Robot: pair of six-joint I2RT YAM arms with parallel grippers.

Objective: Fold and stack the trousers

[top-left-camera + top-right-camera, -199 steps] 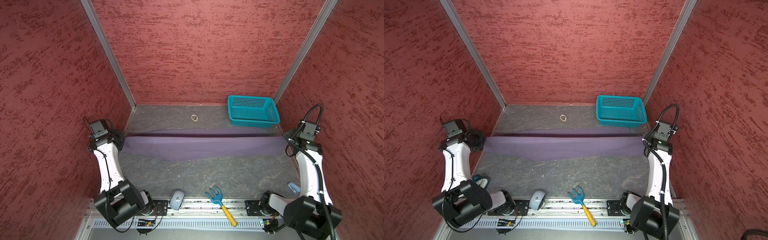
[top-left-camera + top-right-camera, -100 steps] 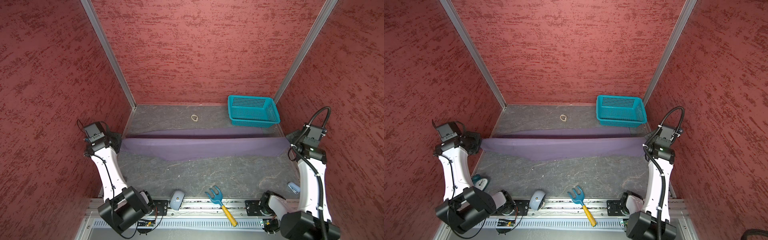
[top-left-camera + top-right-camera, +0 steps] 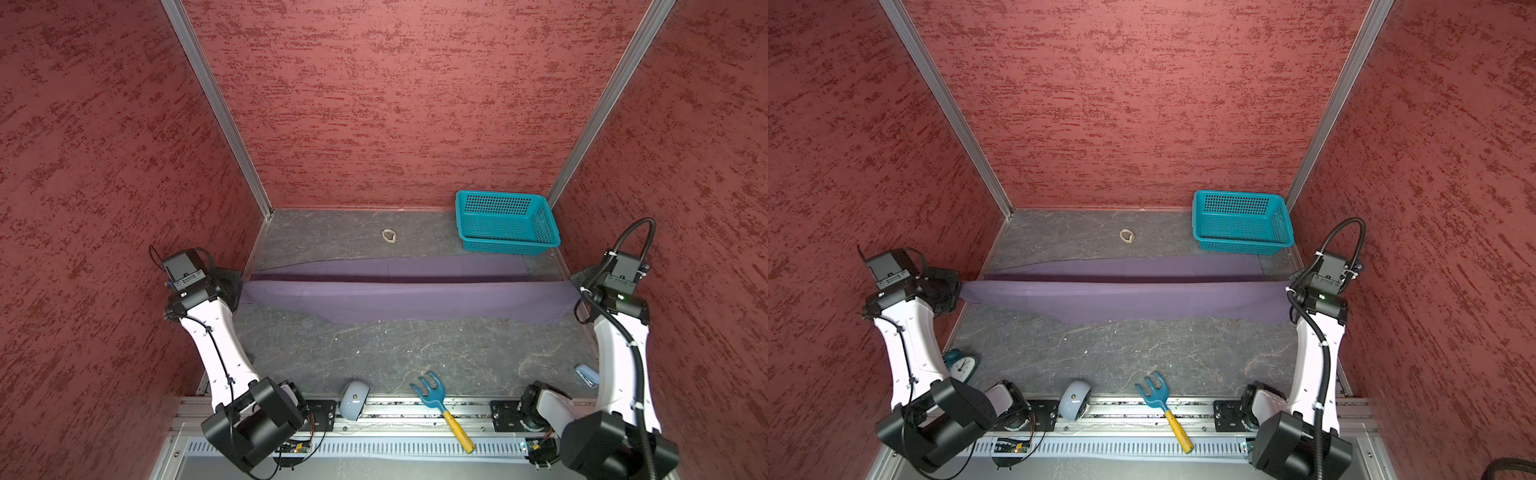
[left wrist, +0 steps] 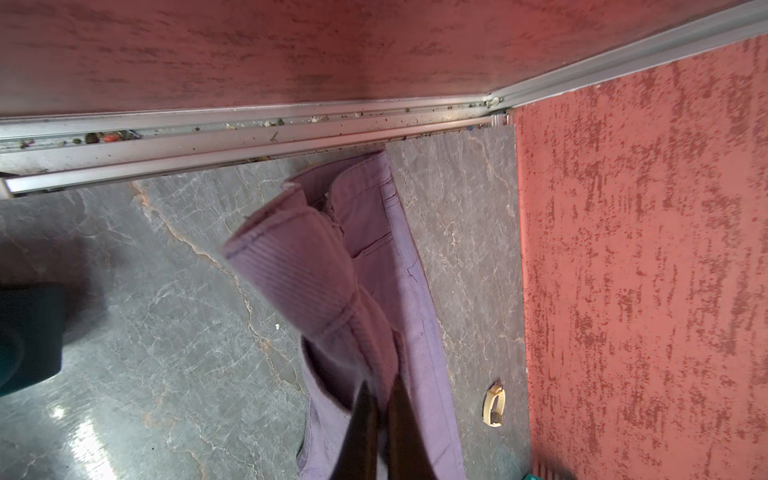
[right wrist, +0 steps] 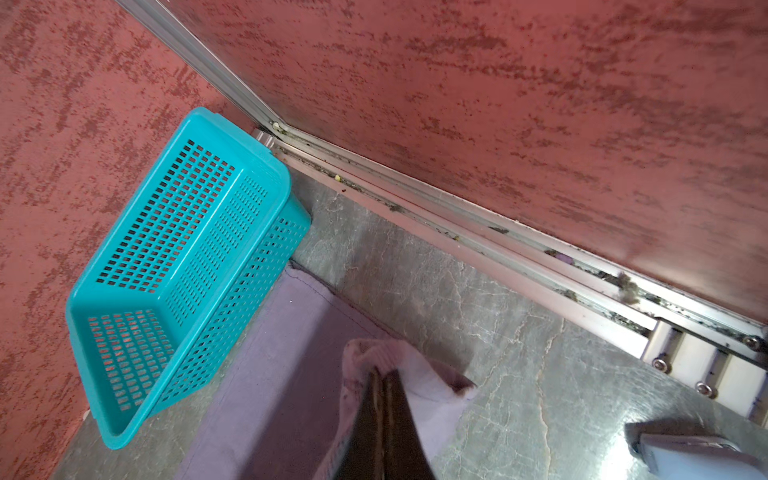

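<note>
I see the purple trousers (image 3: 395,293) pulled long across the middle of the desk (image 3: 374,353), from 9 o'clock to 3 o'clock.

My left fingers (image 4: 362,432) are pressed together on the cloth at the 9 o'clock end. They pinch it right by the ribbed waistband, which flops over in front of them. My right fingers (image 5: 365,428) are pressed together too. They pinch a pale bunch of cloth at the 3 o'clock end.

The near part of the trousers is held up between the two arms and is stretched taut. The far part lies flat on the desk behind it, with a dark gap between the two.

A teal basket (image 3: 505,245) sits at 1 o'clock, in the far corner, close to the flat part of the trousers. A small pale ring (image 3: 389,236) lies at 12 o'clock, apart from the cloth.

At 6 o'clock, on the near edge, there is a blue toy rake (image 3: 430,392) with a yellow handle. A grey computer mouse (image 3: 353,401) sits just beside it, toward 7 o'clock. In a top view, a teal alarm clock (image 3: 962,368) peeks out by my left arm at 8 o'clock.
</note>
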